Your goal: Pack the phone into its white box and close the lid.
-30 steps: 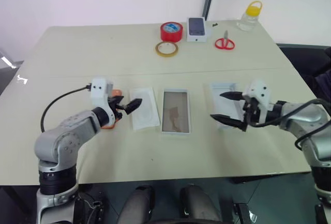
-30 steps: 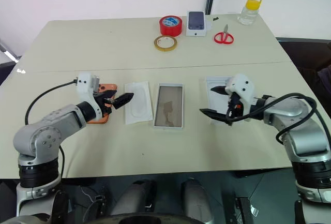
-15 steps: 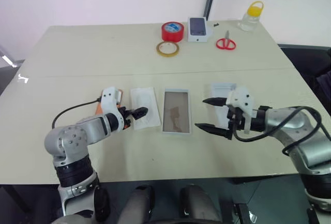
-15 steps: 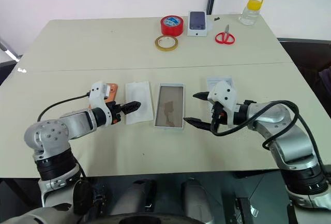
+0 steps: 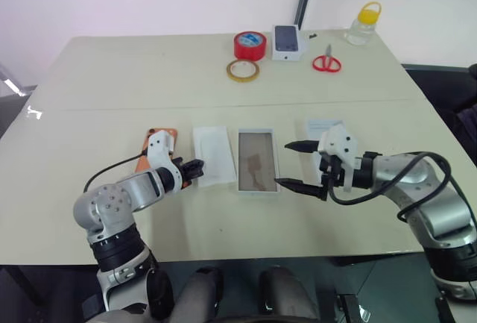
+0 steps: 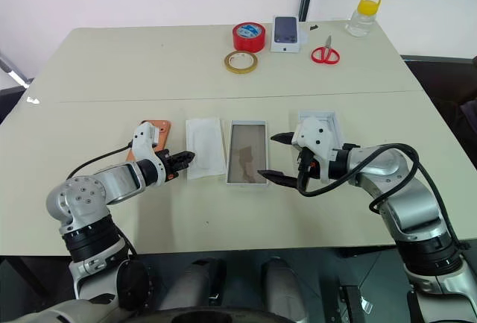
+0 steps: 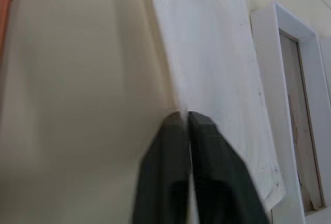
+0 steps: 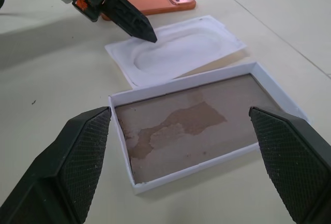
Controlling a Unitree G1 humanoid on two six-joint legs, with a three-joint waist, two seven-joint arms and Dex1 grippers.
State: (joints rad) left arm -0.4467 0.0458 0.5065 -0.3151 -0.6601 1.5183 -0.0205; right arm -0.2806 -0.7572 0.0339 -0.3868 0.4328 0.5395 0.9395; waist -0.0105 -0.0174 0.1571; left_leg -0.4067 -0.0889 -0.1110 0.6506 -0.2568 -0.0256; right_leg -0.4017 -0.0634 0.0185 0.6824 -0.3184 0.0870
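Observation:
The orange phone (image 6: 153, 130) lies camera side up at the left, partly behind my left gripper (image 5: 197, 166). That gripper is shut, its tips touching the near left edge of the thin white insert (image 7: 207, 69); whether it pinches the insert I cannot tell. The white box (image 5: 276, 160) with its brownish floor lies open beside the insert. My right gripper (image 6: 266, 155) is open and hovers at the box's right rim, one finger (image 8: 67, 157) on each side of the box in its wrist view. The lid (image 6: 322, 119) lies behind that gripper, partly hidden.
At the table's far side are a red tape roll (image 5: 247, 44), a yellowish tape ring (image 5: 242, 70), a small white box picturing a dark phone (image 5: 288, 42), red scissors (image 5: 325, 63) and a yellow-capped bottle (image 5: 359, 24).
My left gripper has shut and sunk to the insert's edge. My right gripper, still open, has moved left from over the lid to the box's right rim.

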